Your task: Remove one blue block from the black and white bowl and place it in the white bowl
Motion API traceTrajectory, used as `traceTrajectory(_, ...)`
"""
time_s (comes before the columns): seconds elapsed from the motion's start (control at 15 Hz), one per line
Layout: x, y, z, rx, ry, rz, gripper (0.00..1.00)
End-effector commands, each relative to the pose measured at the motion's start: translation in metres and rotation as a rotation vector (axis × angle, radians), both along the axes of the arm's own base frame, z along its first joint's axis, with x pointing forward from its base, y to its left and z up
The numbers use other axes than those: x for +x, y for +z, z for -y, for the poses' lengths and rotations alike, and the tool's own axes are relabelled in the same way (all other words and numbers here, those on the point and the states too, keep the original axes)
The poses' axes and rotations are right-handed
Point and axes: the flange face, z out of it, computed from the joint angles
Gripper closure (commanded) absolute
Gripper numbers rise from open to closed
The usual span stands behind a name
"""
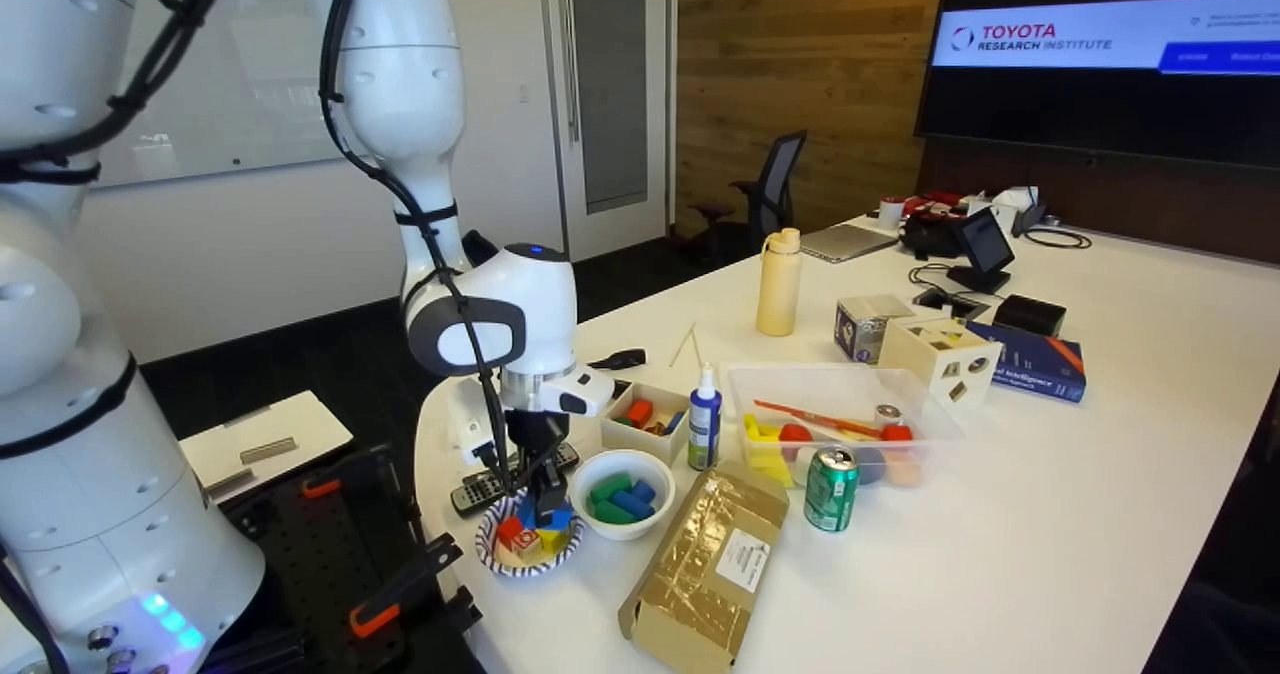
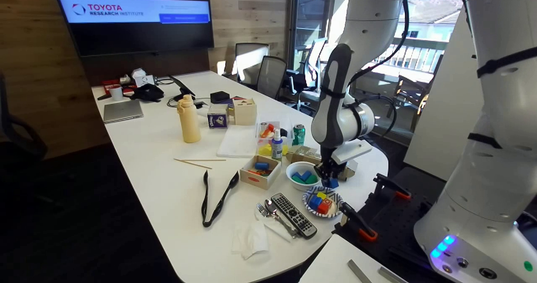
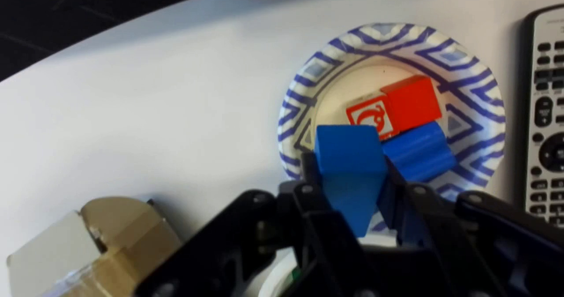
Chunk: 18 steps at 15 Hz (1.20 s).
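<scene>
Blue block: I have it pinched in the gripper by two opposite sides, held over the patterned bowl. Height above the rim: cannot tell from here.

Inside the patterned bowl: a second blue block lying against a red block, and a red-and-white printed cube up against the red one. In an exterior view I also make out a yellow block in there.

Just beside the patterned bowl: a remote control and, on another side, the white bowl, with green blocks and blue blocks in it. Wrist view: my gripper covers most of that bowl.

Near the patterned bowl: the taped cardboard box. Farther off from it: the spray bottle, then the green drinks can.

Well apart from the patterned bowl: a pale yellow water bottle, then a laptop. Farthest out, in both exterior views, the wall screen reads TOYOTA RESEARCH INSTITUTE.
</scene>
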Motion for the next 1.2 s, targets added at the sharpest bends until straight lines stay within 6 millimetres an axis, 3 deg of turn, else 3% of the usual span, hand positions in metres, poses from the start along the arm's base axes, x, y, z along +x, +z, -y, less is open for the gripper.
traceTrajectory(0.0, 0.026, 0.021, -0.002, -0.027, -0.032, 0.070, 0.91)
traceTrajectory(0.47, 0.064, 0.010, -0.005, -0.034, -0.076, 0.142, 0.91)
traceTrajectory(1.13, 0.096, -0.033, 0.003, -0.080, -0.092, 0.181, 0.91)
